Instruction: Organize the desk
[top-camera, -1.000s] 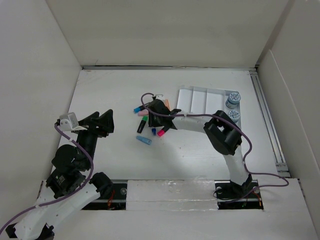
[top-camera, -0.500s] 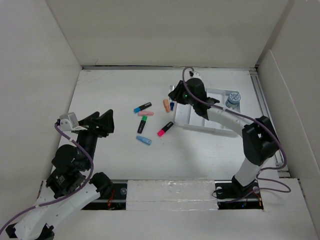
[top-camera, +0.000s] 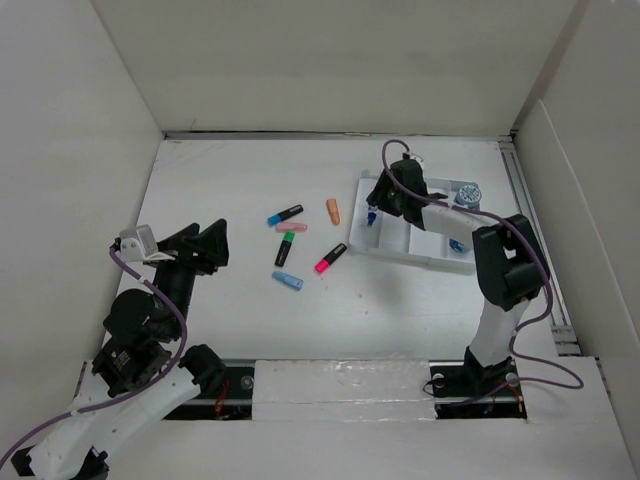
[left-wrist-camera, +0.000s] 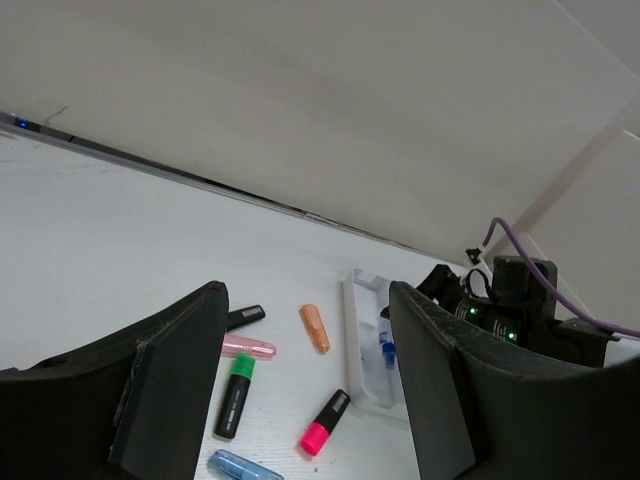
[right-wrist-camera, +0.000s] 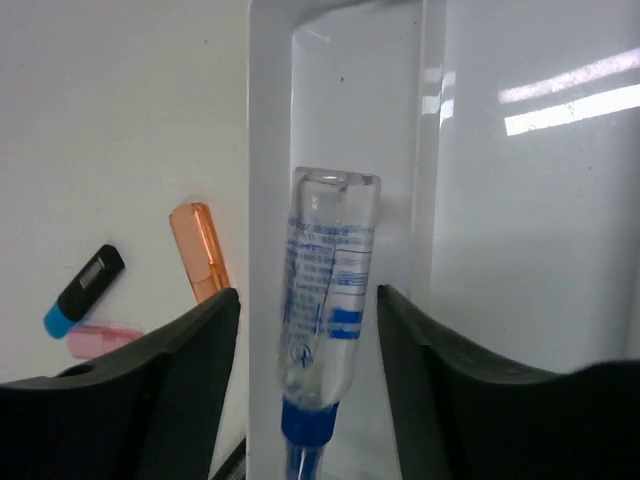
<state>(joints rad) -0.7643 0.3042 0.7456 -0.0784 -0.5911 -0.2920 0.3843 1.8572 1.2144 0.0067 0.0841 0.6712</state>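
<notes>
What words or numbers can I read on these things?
Small clear plastic bottle with a blue cap: blue print, too blurred to read.
Round blue-patterned container: marks too small to read.
No other text is readable.

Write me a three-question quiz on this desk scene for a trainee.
1. True or false: the orange marker lies inside the white tray.
2. Where is the clear bottle? A) in the tray compartment nearest the orange marker; B) outside the tray; C) in the left end effector.
3. Which end effector is above the tray?
Key: 1 false; 2 A; 3 the right end effector.
</notes>
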